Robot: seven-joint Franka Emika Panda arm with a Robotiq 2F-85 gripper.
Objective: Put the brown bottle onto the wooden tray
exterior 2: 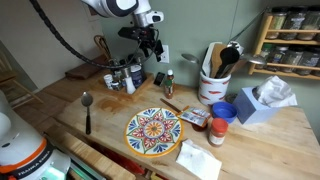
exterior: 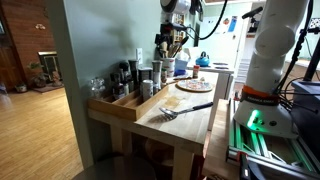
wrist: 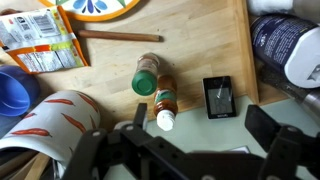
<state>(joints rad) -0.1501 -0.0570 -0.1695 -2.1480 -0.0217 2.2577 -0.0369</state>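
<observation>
Alignment looks good: the brown bottle (wrist: 165, 102) stands upright on the counter (wrist: 205, 45), long axis vertical and white cap up, just below the gap of the gripper (wrist: 180, 138). The fingers (wrist: 268, 128) are spread wide and hold nothing. A green-capped bottle (wrist: 147, 80) crowds its near side, perhaps touching it. The bottle looks smooth, round and glossy. The wooden tray (exterior: 125, 108), pale with low sides, lies well apart and is full of dark shakers.
</observation>
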